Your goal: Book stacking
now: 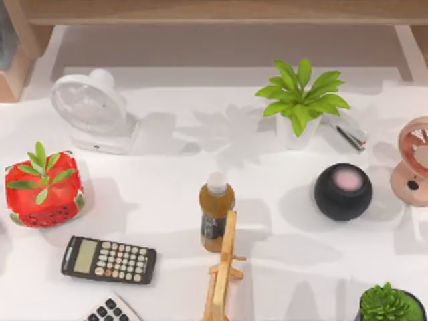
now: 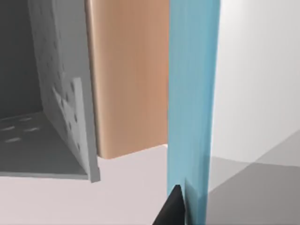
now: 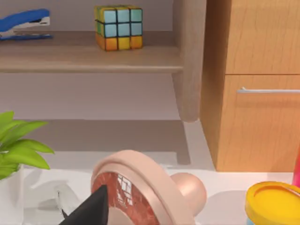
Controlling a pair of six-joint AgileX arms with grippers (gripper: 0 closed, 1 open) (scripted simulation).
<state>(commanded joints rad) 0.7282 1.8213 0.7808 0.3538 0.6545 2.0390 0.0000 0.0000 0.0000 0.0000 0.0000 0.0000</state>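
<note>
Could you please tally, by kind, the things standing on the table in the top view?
Fans: 2, a white desk fan and a pink desk fan
Potted plants: 3
Calculators: 2
Brown bottle: 1
Black round speaker: 1
Wooden stand: 1
Stapler: 1
Total: 11

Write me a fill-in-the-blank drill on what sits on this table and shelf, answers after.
1. The black calculator lies on the top view's ____ side of the brown bottle.
2. The white fan stands on the top view's ____ side of the table.
3. On the shelf, the Rubik's cube sits beside a blue ____.

Missing words: left; left; stapler
</note>
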